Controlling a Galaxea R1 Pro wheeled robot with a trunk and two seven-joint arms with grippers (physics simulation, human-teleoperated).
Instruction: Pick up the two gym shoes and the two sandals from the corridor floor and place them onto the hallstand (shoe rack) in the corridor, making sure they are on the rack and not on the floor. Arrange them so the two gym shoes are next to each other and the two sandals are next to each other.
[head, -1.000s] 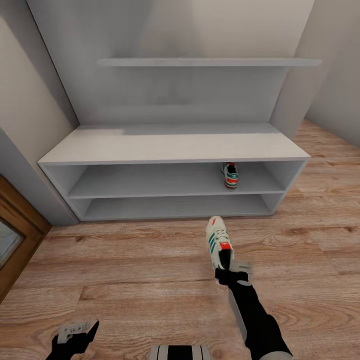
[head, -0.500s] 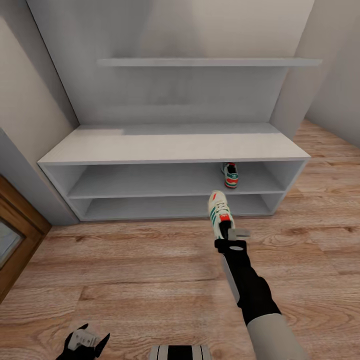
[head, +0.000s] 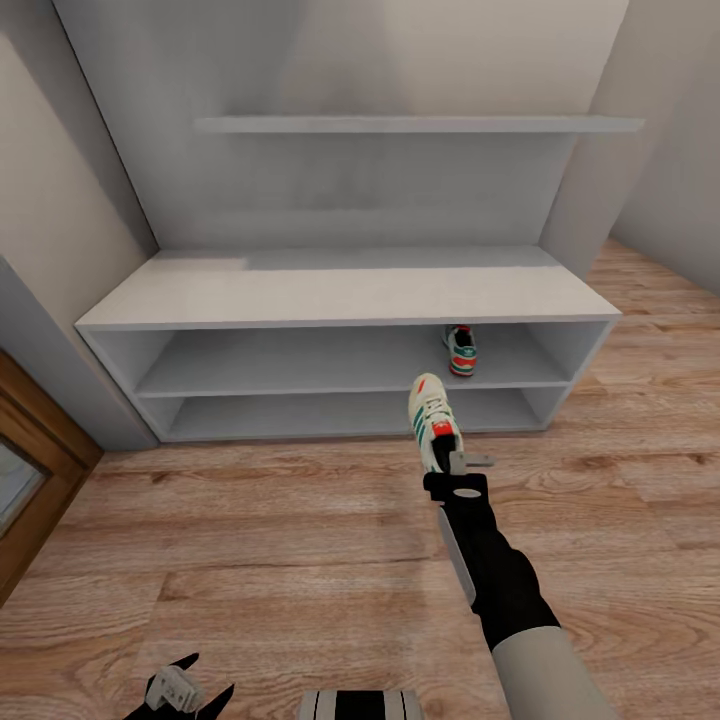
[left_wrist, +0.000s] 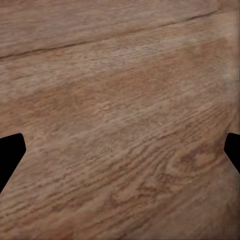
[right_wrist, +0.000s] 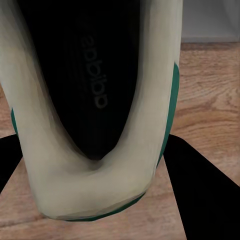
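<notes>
Second sneaker on its way to the rack.
Your right tool (head: 452, 470) is closed on the white green-striped gym shoe (head: 432, 422) at frame centre; slide it beside its partner (head: 461, 350) on the light-grey hallstand (head: 340, 290) shelf.

We can make out one piece of lettering — a dark brand word printed on the black insole (right_wrist: 95, 75) of the gym shoe (right_wrist: 90, 165) seen up close in the right wrist view. It runs lengthwise down the footbed, grey on black, and we read it only partly: something like "adidas", though the letters are soft and turned away from us, so we cannot be sure of each one. In the head view the same gym shoe (head: 433, 427) and the second gym shoe (head: 460, 350) on the hallstand (head: 350, 290) carry green stripes and red-orange patches — no words or numbers we can read there.
</notes>
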